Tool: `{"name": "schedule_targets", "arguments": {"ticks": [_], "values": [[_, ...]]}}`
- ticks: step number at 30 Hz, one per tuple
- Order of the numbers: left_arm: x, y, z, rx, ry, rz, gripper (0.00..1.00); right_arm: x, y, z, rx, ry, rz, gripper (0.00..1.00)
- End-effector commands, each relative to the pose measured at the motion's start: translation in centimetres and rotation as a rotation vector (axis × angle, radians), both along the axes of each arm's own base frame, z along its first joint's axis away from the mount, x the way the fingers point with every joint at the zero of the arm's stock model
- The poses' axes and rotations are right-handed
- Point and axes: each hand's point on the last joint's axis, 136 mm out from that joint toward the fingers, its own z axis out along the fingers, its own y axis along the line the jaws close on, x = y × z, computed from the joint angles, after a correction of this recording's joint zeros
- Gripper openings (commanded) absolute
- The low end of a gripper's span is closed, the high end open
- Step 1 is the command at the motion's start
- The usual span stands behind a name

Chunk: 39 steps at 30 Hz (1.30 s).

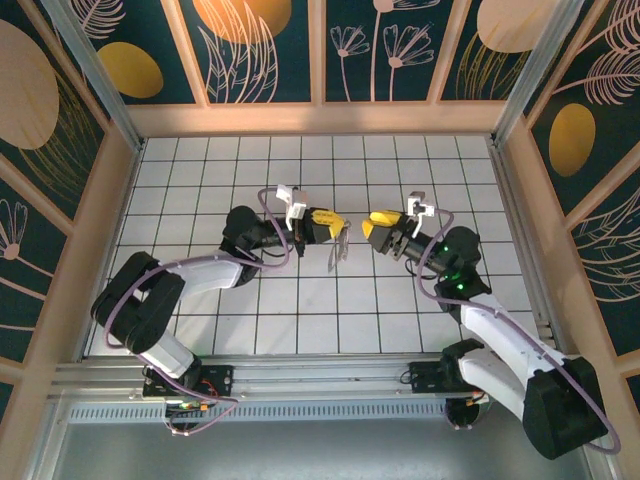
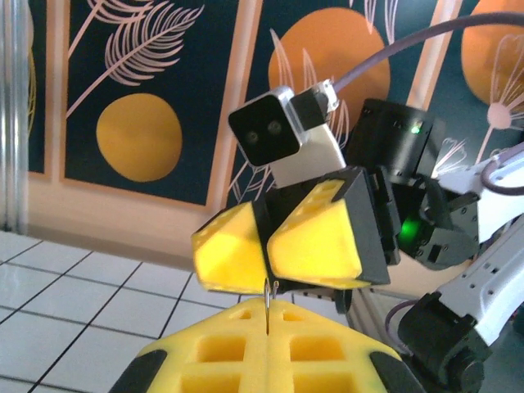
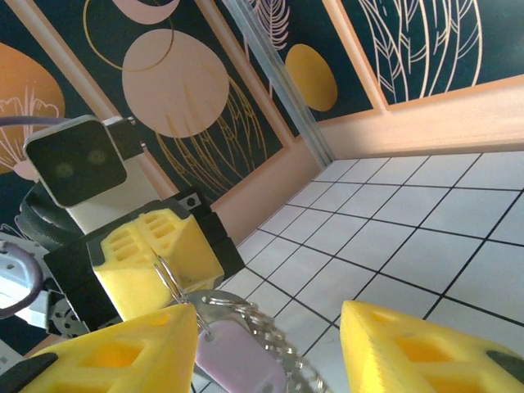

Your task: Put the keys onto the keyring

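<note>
My left gripper (image 1: 338, 226) clamps the keyring (image 3: 232, 304). My right gripper (image 1: 372, 224) stands half-open, empty. The key (image 3: 237, 364) lies against the keyring, between my right fingers (image 3: 123, 360) toward 8 o'clock, long axis 10-to-4.

Shiny metal keyring (image 3: 232, 302), smooth lilac plastic-looking key (image 3: 241, 366) head, glossy white tiles (image 3: 426, 213).
</note>
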Motion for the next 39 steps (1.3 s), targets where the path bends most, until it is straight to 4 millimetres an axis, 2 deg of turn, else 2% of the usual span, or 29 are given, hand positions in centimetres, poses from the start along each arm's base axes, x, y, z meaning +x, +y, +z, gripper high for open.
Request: {"name": "schedule_targets", "arguments": {"ticks": [1,5,6,12,22,24,28,30,34,36,39], "values": [[-0.2,0.5,2.7,-0.095,-0.013,-0.061,0.00,-0.2,0.3,3.1,0.057,-0.086,0.036,0.50],[0.3,0.9,3.4,-0.138,0.010,-0.075,0.00,-0.1,0.5,3.5,0.077,-0.096,0.049,0.51],[0.8,0.7,2.6,-0.132,0.035,-0.075,0.00,-0.2,0.6,3.7,0.079,-0.100,0.055,0.51],[1.6,0.4,2.5,-0.147,0.077,-0.088,0.00,-0.6,1.1,4.3,0.091,-0.126,0.081,0.53],[1.5,0.6,3.1,-0.182,0.105,-0.106,0.00,0.4,3.5,4.6,0.098,-0.129,0.137,0.52],[1.5,0.6,3.1,-0.184,0.111,-0.104,0.00,0.5,3.9,4.4,0.097,-0.125,0.151,0.45],[1.7,0.6,3.0,-0.189,0.125,-0.094,0.00,0.2,4.1,3.6,0.090,-0.113,0.161,0.24],[1.9,0.6,3.1,-0.193,0.130,-0.090,0.00,0.0,3.9,3.2,0.088,-0.106,0.157,0.20],[2.1,0.7,3.2,-0.204,0.140,-0.083,0.00,-0.4,3.6,2.4,0.086,-0.093,0.149,0.20],[2.1,0.7,3.2,-0.207,0.142,-0.082,0.00,-0.6,3.4,2.1,0.085,-0.084,0.143,0.30],[2.1,0.7,3.3,-0.210,0.142,-0.082,0.00,-0.9,3.1,1.9,0.085,-0.084,0.132,0.30]]}}
